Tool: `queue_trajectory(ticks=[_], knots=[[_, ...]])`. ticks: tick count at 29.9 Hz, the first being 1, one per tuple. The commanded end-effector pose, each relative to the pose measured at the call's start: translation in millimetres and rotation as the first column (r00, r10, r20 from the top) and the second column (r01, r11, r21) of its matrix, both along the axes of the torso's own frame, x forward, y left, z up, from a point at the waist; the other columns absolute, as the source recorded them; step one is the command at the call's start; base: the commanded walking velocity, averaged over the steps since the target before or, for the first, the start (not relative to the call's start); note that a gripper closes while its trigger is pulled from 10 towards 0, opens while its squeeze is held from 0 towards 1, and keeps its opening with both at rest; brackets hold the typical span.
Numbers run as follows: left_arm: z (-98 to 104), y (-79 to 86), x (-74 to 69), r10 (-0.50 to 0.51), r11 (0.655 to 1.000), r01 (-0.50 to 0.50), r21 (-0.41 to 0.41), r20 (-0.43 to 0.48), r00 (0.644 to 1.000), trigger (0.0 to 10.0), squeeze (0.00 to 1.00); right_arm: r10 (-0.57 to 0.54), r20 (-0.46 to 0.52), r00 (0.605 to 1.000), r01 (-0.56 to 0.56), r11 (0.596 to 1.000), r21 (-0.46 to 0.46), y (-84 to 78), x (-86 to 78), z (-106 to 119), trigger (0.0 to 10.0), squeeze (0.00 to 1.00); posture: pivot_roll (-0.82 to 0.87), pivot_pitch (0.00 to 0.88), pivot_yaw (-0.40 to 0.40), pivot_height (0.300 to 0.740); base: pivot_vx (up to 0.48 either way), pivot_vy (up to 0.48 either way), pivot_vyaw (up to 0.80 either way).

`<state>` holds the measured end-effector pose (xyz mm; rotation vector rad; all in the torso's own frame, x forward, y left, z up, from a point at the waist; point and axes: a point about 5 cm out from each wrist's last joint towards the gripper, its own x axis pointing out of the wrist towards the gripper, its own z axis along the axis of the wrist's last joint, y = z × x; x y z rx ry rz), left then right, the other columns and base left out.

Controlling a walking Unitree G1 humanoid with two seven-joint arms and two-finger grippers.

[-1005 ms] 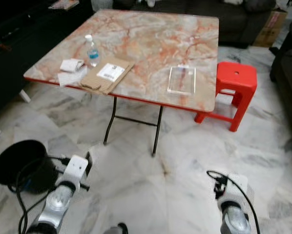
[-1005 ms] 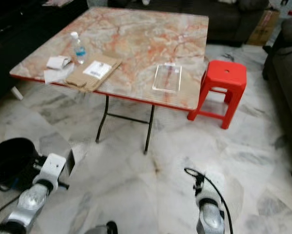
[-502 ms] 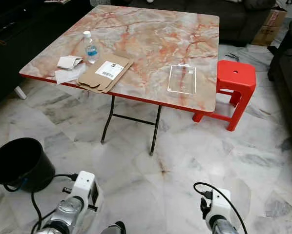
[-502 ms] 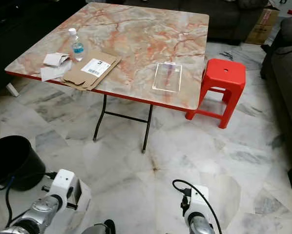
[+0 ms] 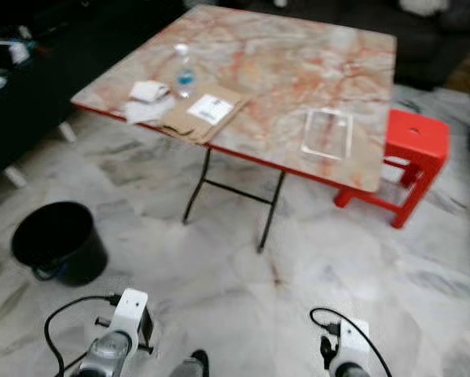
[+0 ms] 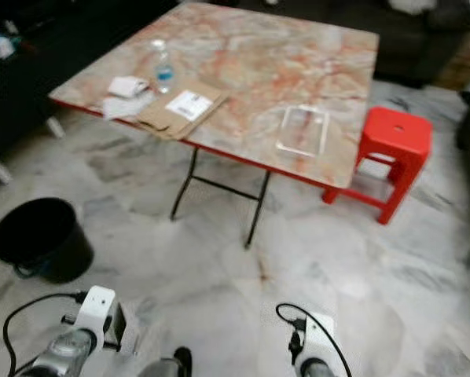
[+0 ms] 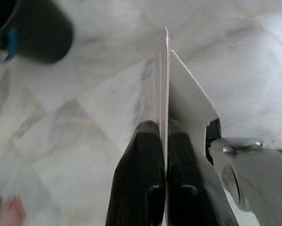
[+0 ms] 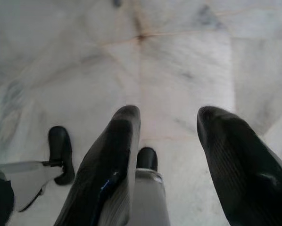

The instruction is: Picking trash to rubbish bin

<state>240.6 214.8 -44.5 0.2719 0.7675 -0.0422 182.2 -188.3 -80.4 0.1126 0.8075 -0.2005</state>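
A black rubbish bin (image 5: 58, 243) stands on the marble floor to my left, left of the table; it also shows as a dark blur (image 7: 37, 28) in the left wrist view. My left gripper (image 7: 159, 125) hangs low over the floor, shut on a thin folded piece of card seen edge-on between its fingers. The left arm (image 5: 125, 334) is at the bottom of the head view, short of the bin. My right gripper (image 8: 169, 113) is open over bare floor, holding nothing. On the table (image 5: 298, 86) lie a water bottle (image 5: 185, 72), crumpled tissue (image 5: 146, 92), flat cardboard (image 5: 203, 114) and a clear tray (image 5: 328, 133).
A red plastic stool (image 5: 412, 161) stands at the table's right side. Dark sofas line the far wall and the right. A person's bare toes (image 7: 2, 209) are on the floor near my left gripper. Open marble floor (image 5: 243, 290) lies between me, the bin and the table.
The camera has swung, so table and bin sit further right in the picture. Both arms stay low at the bottom edge; the left gripper still holds the card.
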Motion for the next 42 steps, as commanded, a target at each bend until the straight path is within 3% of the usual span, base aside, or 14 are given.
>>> queue_trajectory(ticks=[1, 4, 6, 9, 25, 32, 42], knots=[[-2.4, 3.3, -3.8, 0.030, 1.000, -0.030, 0.004, -0.016, 0.999, 10.0, 0.00, -0.003, -0.010, 1.000, 0.003, 1.000, 0.012, 1.9, -2.8, -1.7, 10.0, 0.00, 0.11, 0.128, -0.015, 0.740, 0.000, 0.000, 0.80], [-3.2, 4.9, -6.0, 0.049, 0.999, -0.049, 0.010, -0.006, 0.999, 10.0, 0.00, -0.007, -0.015, 1.000, 0.008, 1.000, 0.014, 2.4, -5.5, -3.0, 10.0, 0.00, 0.11, 0.119, -0.010, 0.740, 0.000, 0.000, 0.80], [-1.4, 13.4, -6.0, 0.185, 0.982, -0.184, -0.045, 0.016, 0.983, 10.0, 0.00, -0.009, -0.017, 1.000, 0.009, 1.000, 0.016, 2.6, -6.8, -3.5, 10.0, 0.00, 0.11, 0.113, -0.009, 0.740, 0.000, 0.000, 0.80], [0.2, 19.4, -5.8, 0.221, 0.975, -0.221, -0.033, 0.021, 0.975, 10.0, 0.00, -0.009, -0.018, 1.000, 0.009, 1.000, 0.017, 2.9, -7.1, -3.7, 10.0, 0.00, 0.12, 0.105, -0.009, 0.740, 0.000, 0.000, 0.80], [-1.6, 12.3, -5.5, 0.168, 0.985, -0.168, -0.031, 0.006, 0.986, 10.0, 0.00, 0.013, -0.003, 1.000, -0.012, 1.000, 0.023, 6.6, 0.1, -0.9, 10.0, 0.00, 0.11, 0.085, -0.006, 0.740, 0.000, 0.000, 0.74], [-0.4, 11.5, -3.8, 0.165, 0.985, -0.164, -0.048, 0.015, 0.986, 10.0, 0.00, 0.006, 0.003, 1.000, -0.007, 0.999, 0.046, 7.7, 0.4, -0.9, 10.0, 0.00, 0.11, 0.076, -0.005, 0.740, 0.084, 0.000, 0.00], [1.0, 13.3, -2.2, 0.167, 0.985, -0.166, -0.042, 0.017, 0.986, 10.0, 0.00, 0.029, 0.016, 0.999, -0.030, 0.999, 0.034, 9.8, 3.6, 0.8, 10.0, 0.00, 0.11, 0.088, -0.001, 0.740, 0.464, 0.000, 0.00]])
